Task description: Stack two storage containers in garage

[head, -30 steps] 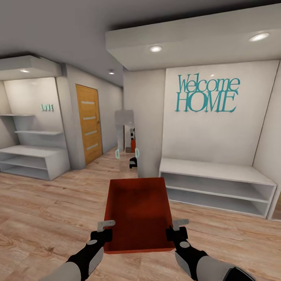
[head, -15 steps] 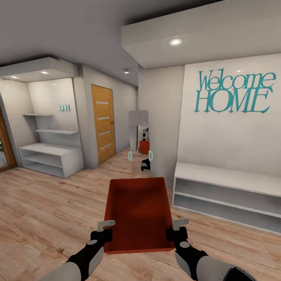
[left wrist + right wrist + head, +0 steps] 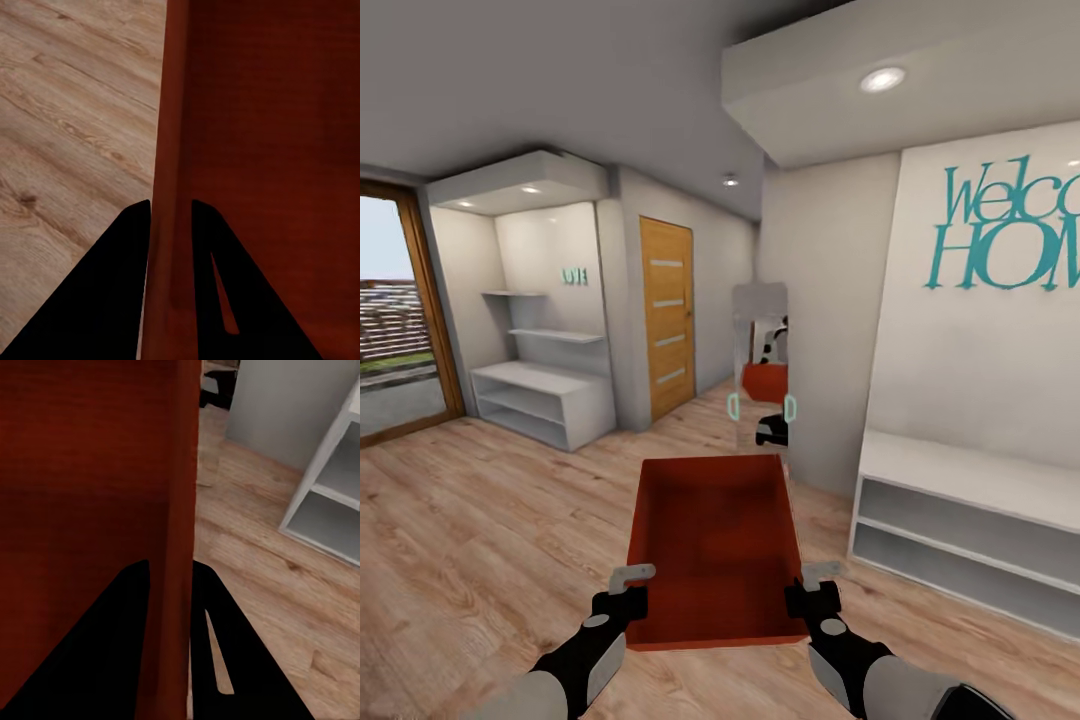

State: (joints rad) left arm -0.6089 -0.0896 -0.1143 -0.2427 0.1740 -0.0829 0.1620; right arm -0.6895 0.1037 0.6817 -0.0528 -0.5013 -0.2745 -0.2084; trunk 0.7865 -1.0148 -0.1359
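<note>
Carried at waist height over light wood-plank flooring (image 3: 480, 540): one orange-red storage container (image 3: 712, 545), lidless, nothing visible inside, held level betw. both arms. Left gripper (image 3: 628, 590) clamped onto the near left wall, one finger inside, one outside, per left wrist view (image 3: 171, 217); right gripper (image 3: 812, 588) pinched the same way on the near right wall (image 3: 171, 577). Fingers nearly shut on both sides, w/ only the thin wall betw. them. Grip points sit at the near end only, far end cantilevered.

Just ahead, a tall mirror (image 3: 762, 365) against the wall corner, reflecting the robot and its red load. Right of it, low white bench shelf (image 3: 960, 530) under teal "Welcome HOME" lettering (image 3: 1005, 235). Farther back, a wooden door (image 3: 666, 315) down a short corridor, white shelving unit (image 3: 540, 400) in an alcove, glass door (image 3: 400, 320) to outdoors at far left.

No garage in sight yet; transit stage, by the look of it. Risks: thin-wall pinch could slip or let the box sag at a sharp turn; box front could clip mirror, wall corner or bench in the narrow passage. Second container's whereabouts: can't tell.
</note>
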